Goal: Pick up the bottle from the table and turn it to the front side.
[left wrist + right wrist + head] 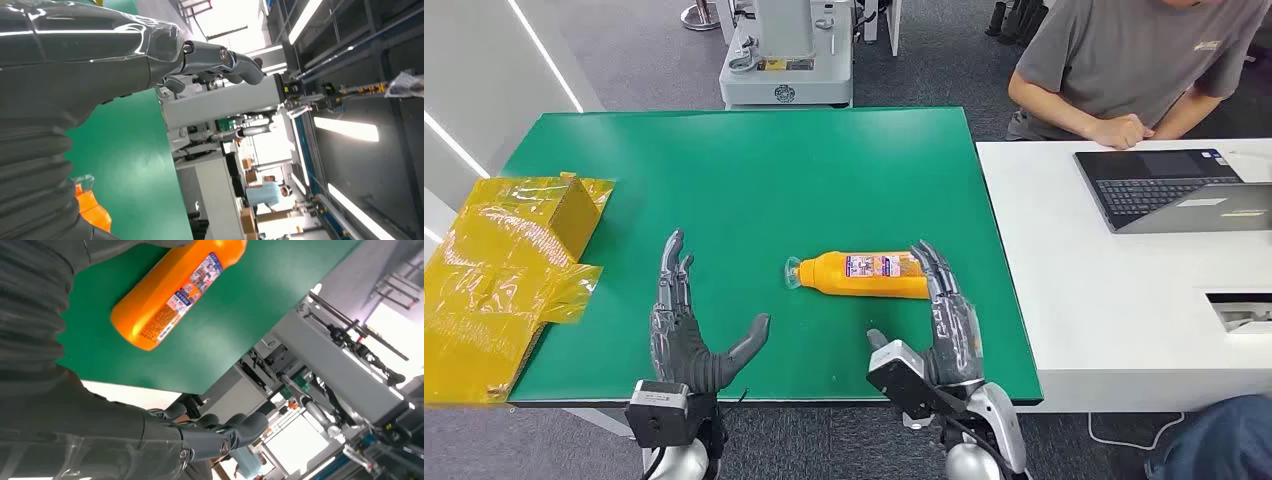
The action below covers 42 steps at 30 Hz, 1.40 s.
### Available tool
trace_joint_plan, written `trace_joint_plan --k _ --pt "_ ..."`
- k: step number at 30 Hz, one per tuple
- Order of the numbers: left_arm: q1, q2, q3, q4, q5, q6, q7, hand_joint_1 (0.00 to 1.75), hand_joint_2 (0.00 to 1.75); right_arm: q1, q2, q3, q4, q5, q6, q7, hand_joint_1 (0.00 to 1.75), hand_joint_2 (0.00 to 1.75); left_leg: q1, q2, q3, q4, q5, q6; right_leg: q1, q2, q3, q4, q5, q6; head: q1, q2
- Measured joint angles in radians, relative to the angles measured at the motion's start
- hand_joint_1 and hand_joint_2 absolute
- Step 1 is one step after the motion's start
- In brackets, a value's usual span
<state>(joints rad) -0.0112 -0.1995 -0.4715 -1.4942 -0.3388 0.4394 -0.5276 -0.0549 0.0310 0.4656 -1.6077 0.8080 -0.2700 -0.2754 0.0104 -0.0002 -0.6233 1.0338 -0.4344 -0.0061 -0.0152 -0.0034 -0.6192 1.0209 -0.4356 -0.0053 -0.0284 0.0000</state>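
Note:
An orange bottle [864, 274] with a clear cap and a printed label lies on its side on the green table [754, 170], cap pointing left. My right hand [944, 310] stands open just right of the bottle's base, fingers extended well above the table, holding nothing. My left hand [686, 325] is open over the table's front left, well away from the bottle. The bottle [172, 295] lies close ahead of the right hand [100, 440] in the right wrist view. A bit of the bottle [90, 207] shows past my left hand [90, 50] in the left wrist view.
Crumpled yellow wrapping [509, 270] covers the table's left edge. A white desk [1124, 290] with a laptop [1169, 190] adjoins on the right, where a person [1134, 65] sits. A grey machine [784, 50] stands behind the table.

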Motion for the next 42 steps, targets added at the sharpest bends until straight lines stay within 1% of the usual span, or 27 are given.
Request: trace_joint_plan --k 2,5,11,16,19,22,27,34,38,42 --pt "0.001 0.000 0.000 0.000 -0.001 -0.004 -0.001 0.00 1.75 -0.016 -0.010 -0.003 0.009 0.003 0.014 0.004 0.00 1.75 0.000 0.000 0.000 0.000 0.000 0.000 0.000 0.000 0.000 0.000 0.000 0.000 0.000 0.000" --pt "0.004 0.000 0.000 0.000 -0.003 -0.014 -0.003 0.00 1.75 -0.083 -0.045 -0.006 0.050 0.002 0.089 0.026 0.00 1.75 0.000 0.000 0.000 0.000 0.000 0.000 0.000 0.000 0.000 0.000 0.000 0.000 0.000 0.000" --pt "0.016 0.003 0.000 0.000 -0.003 -0.019 -0.010 0.00 1.75 -0.268 -0.117 0.000 0.202 0.015 0.281 0.060 0.00 1.75 0.000 0.000 0.000 0.000 0.000 0.000 0.000 0.000 0.000 0.000 0.001 -0.001 0.000 0.000" --pt "0.025 0.008 0.000 0.000 0.000 -0.021 -0.018 0.00 1.75 -0.424 -0.138 0.023 0.360 0.027 0.384 0.057 0.00 1.75 0.000 0.000 0.000 0.000 0.001 0.000 0.000 0.000 0.000 0.001 0.001 0.000 0.000 0.000" --pt "0.023 0.010 0.000 0.000 0.004 -0.025 -0.019 0.00 1.75 -0.534 -0.139 0.060 0.476 0.025 0.444 0.052 0.00 1.75 0.000 0.000 0.000 0.000 0.001 0.000 0.000 0.000 0.000 0.001 0.001 -0.001 0.000 0.000" --pt "0.016 0.011 0.000 0.000 0.008 -0.030 -0.019 0.00 1.75 -0.640 -0.135 0.101 0.595 0.005 0.492 0.029 0.00 1.75 0.000 0.000 0.000 0.000 0.001 0.000 0.000 0.000 0.000 0.001 0.001 -0.001 0.000 0.000" --pt "0.008 0.015 0.000 0.000 0.010 -0.028 -0.019 0.00 1.75 -0.756 -0.121 0.148 0.751 -0.050 0.566 -0.029 0.00 1.75 0.000 -0.001 -0.001 0.000 0.001 0.001 0.000 0.000 0.000 0.001 0.001 -0.001 0.000 0.000" --pt "0.005 0.019 0.000 0.000 0.019 -0.022 -0.017 0.00 1.75 -0.857 -0.081 0.204 0.937 -0.111 0.646 -0.076 0.00 1.75 0.000 -0.001 -0.001 0.000 0.001 0.001 0.000 0.000 0.000 0.001 0.001 -0.001 0.000 0.000" --pt "0.000 0.021 0.000 0.000 0.021 -0.022 -0.012 0.00 1.75 -0.886 -0.058 0.238 1.024 -0.128 0.698 -0.074 0.00 1.75 0.000 -0.001 -0.001 0.000 0.001 0.001 0.000 -0.001 0.000 0.001 0.001 -0.001 0.000 0.000" --pt "-0.008 0.026 0.000 0.000 0.024 -0.018 -0.007 0.00 1.75 -0.897 -0.044 0.269 1.093 -0.139 0.708 -0.065 0.00 1.75 0.000 -0.001 -0.001 0.000 0.001 0.001 0.000 0.000 0.000 0.001 0.001 -0.001 0.000 0.000"
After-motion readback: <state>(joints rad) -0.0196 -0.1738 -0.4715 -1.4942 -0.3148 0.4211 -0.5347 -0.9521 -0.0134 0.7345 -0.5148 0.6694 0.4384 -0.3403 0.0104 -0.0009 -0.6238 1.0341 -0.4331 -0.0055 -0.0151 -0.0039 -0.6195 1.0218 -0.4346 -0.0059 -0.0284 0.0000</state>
